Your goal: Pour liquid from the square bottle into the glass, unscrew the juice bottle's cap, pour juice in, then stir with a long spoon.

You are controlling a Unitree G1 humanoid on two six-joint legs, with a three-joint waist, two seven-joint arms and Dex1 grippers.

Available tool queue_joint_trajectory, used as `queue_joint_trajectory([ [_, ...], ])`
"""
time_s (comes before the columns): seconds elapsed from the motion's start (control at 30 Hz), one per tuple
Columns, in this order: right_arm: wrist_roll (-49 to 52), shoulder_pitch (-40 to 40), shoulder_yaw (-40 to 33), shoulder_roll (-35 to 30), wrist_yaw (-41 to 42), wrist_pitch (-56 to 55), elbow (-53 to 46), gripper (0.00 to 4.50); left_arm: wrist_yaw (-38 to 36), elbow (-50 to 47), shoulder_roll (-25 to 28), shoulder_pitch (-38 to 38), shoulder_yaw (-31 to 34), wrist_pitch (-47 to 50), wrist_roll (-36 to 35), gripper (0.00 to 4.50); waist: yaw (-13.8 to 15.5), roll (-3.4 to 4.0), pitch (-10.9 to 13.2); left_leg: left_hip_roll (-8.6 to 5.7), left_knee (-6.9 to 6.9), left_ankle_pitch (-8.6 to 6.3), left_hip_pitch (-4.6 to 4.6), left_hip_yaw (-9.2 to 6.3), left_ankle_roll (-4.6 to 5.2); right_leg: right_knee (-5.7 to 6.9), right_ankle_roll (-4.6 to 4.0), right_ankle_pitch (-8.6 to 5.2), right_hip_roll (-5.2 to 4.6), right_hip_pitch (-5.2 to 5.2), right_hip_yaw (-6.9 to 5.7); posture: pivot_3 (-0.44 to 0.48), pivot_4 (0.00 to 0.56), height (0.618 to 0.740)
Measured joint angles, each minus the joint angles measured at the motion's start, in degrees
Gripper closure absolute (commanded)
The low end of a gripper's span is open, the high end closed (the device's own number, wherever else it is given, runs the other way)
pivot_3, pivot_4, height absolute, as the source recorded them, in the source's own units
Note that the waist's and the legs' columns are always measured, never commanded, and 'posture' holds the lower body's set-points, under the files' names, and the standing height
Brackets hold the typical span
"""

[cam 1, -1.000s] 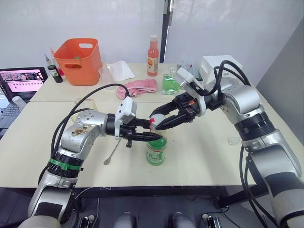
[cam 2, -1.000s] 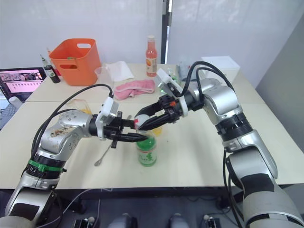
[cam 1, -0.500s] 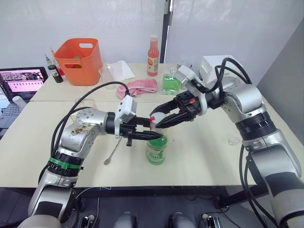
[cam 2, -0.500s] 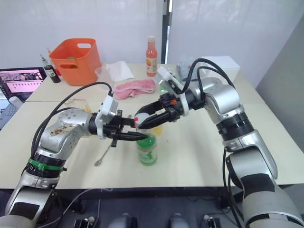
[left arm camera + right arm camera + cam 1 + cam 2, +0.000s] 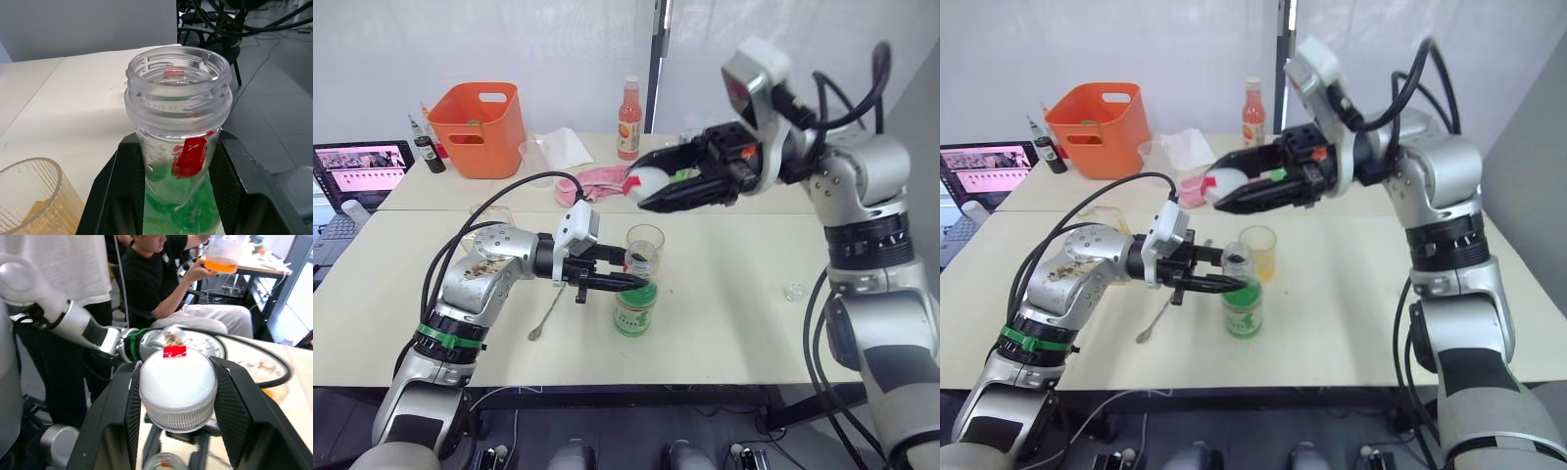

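Observation:
The juice bottle (image 5: 634, 309) stands upright near the table's front, its neck open (image 5: 178, 83) and pale green juice inside. My left gripper (image 5: 628, 282) is shut on its neck. High above the table, my right gripper (image 5: 646, 191) is shut on the white cap (image 5: 177, 384). The glass (image 5: 644, 251) stands just behind the juice bottle with a little yellow-orange liquid at its bottom. Left of the bottle, the long spoon (image 5: 546, 313) lies flat on the table. Behind my left arm a squat clear bottle with yellow contents (image 5: 1101, 211) peeks out, likely the square bottle.
At the back stand an orange basket (image 5: 475, 127), a tall orange-red bottle (image 5: 627, 116), a cloudy cup (image 5: 532, 157) and a pink cloth (image 5: 602, 176). A laptop (image 5: 357, 166) sits far left. A small clear glass piece (image 5: 794, 290) lies at the right.
My right gripper has risen well above the juice bottle, carrying the white cap with it. The bottle's neck now stands open. My left gripper stays on the neck.

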Motion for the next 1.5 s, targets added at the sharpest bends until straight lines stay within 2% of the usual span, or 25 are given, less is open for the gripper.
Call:
queue_joint_trajectory([
  [0.2,-1.01,1.21,-0.13,-0.21,-1.74,0.6,-1.14,2.82,0.02,-0.89,0.05,0.41,0.17,0.01,0.02,3.06,-0.08,0.03,0.01,0.0,-0.06,0.0,-0.02,-0.01,0.0,0.02,0.0,0.0,0.01,-0.07,0.02,0.0,0.15,0.715],
  [0.4,-4.39,7.27,-3.09,-4.99,-10.74,1.21,-3.12,2.82,0.45,-1.09,-0.3,0.9,0.48,-0.01,0.01,3.06,0.56,0.02,0.0,-0.02,-0.05,0.0,-0.03,0.03,0.0,-0.04,0.0,0.0,-0.03,-0.04,0.03,0.0,0.15,0.715],
  [0.5,-7.49,19.08,-7.92,-10.16,-19.67,2.47,-8.25,2.82,0.75,-0.93,-1.01,1.11,0.66,-0.03,0.0,3.06,1.22,-0.01,-0.02,-0.03,-0.06,0.0,-0.05,0.01,0.01,-0.06,0.0,0.0,-0.03,-0.04,0.0,0.0,0.15,0.715],
  [0.6,-9.98,32.21,-12.71,-11.66,-29.32,5.25,-13.17,2.82,0.85,-0.53,-0.87,1.29,1.4,0.06,-0.05,3.06,1.03,0.02,-0.02,-0.03,-0.07,0.0,-0.1,0.12,0.01,-0.06,0.0,0.0,-0.04,-0.15,0.13,0.0,0.15,0.715],
  [0.7,-12.25,41.23,-17.17,-8.46,-40.63,7.29,-19.61,2.82,0.84,0.39,-0.87,1.2,1.61,0.1,0.07,3.06,0.37,0.16,-0.1,0.05,-0.08,0.0,0.03,0.18,0.01,0.01,-0.01,-0.01,0.04,-0.09,0.2,0.0,0.15,0.715],
  [0.83,-15.54,50.52,-20.33,-0.03,-54.11,6.82,-23.65,2.82,0.82,1.43,-1.17,0.96,1.69,0.05,0.07,3.06,0.39,0.19,-0.13,0.01,-0.02,0.01,0.04,0.16,0.0,-0.01,0.01,-0.01,0.05,0.0,0.18,0.0,0.15,0.715],
  [1.0,-20.54,53.93,-21.53,7.14,-66.12,1.64,-21.69,2.82,0.73,2.12,-1.37,0.39,1.43,0.11,0.09,3.06,0.33,0.21,-0.13,-0.04,-0.02,0.01,0.02,0.17,0.0,-0.02,0.04,-0.01,0.02,-0.03,0.21,0.0,0.15,0.715],
  [1.2,-23.06,56.14,-22.24,10.07,-70.96,-3.21,-17.27,2.82,0.6,2.36,-1.36,0.17,1.38,0.21,0.1,3.06,0.27,0.21,-0.13,-0.03,-0.03,0.01,0.01,0.15,0.0,-0.04,0.04,-0.02,0.03,-0.02,0.19,0.0,0.15,0.715],
  [1.5,-22.45,55.83,-22.73,12.02,-72.25,-3.49,-15.41,2.82,0.62,2.34,-0.99,0.22,1.48,0.51,0.11,3.06,-0.13,0.2,-0.15,-0.01,-0.03,0.01,0.08,0.12,0.0,-0.04,0.04,-0.02,0.05,0.06,0.19,0.0,0.15,0.715],
])
